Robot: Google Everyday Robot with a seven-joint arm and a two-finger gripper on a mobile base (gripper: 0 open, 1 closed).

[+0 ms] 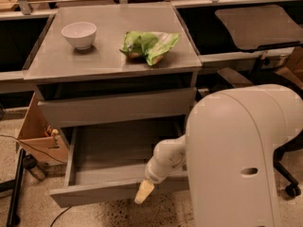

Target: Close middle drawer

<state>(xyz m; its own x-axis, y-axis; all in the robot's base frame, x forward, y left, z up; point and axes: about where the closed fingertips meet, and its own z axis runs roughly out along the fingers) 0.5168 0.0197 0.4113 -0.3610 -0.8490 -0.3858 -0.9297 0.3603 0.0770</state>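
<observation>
The middle drawer (102, 193) is pulled far out of the grey cabinet, low near the floor. Its flat grey floor and thin side walls show, and its low plain front panel faces me. My gripper (144, 192) hangs from the white arm (165, 160) at the right part of the front panel. Its tan tip points down over the panel's top edge and outer face. Whether it touches the panel I cannot tell. Above, the drawer with the taller front panel (116, 108) stands slightly out of the cabinet.
On the cabinet top (57, 63) stand a white bowl (79, 34) and a green crumpled bag (147, 45). A cardboard box (40, 136) sits left of the cabinet. My large white arm housing (236, 160) fills the right foreground. A chair base (289, 186) is at far right.
</observation>
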